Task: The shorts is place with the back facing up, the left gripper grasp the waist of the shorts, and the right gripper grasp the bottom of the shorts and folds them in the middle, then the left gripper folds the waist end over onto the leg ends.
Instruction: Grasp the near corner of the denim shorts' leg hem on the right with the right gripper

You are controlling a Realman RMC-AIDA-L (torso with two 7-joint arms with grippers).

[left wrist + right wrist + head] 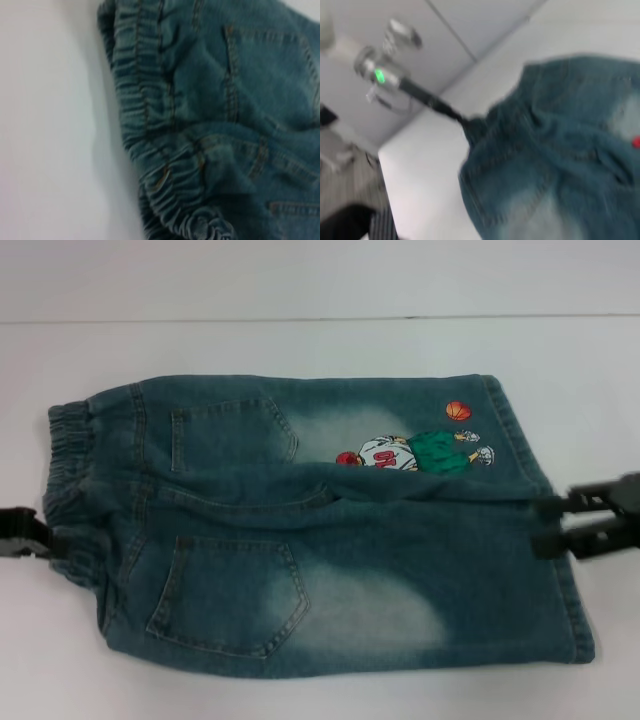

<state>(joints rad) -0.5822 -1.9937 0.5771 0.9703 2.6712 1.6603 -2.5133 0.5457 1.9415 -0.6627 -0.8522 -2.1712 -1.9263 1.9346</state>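
Only the left grip looks set, no fold made: I see the faded blue-green denim shorts [320, 525] flat on the white table [300, 345]. Black left gripper [40, 537] meets the ruffled waist [72, 490], black right gripper [560, 525] is open above the hems.

The shorts [330, 540] are faded blue-green denim with pale washed patches and tan stitching round two patch pockets. Near the black right gripper [560, 520] sits a cartoon print [415, 453]: a player in white, green and red, with an orange ball [458, 411]. By the black left gripper [25, 530] the ruffled waist [150, 130] runs darker blue. The surface [300, 350] is white.
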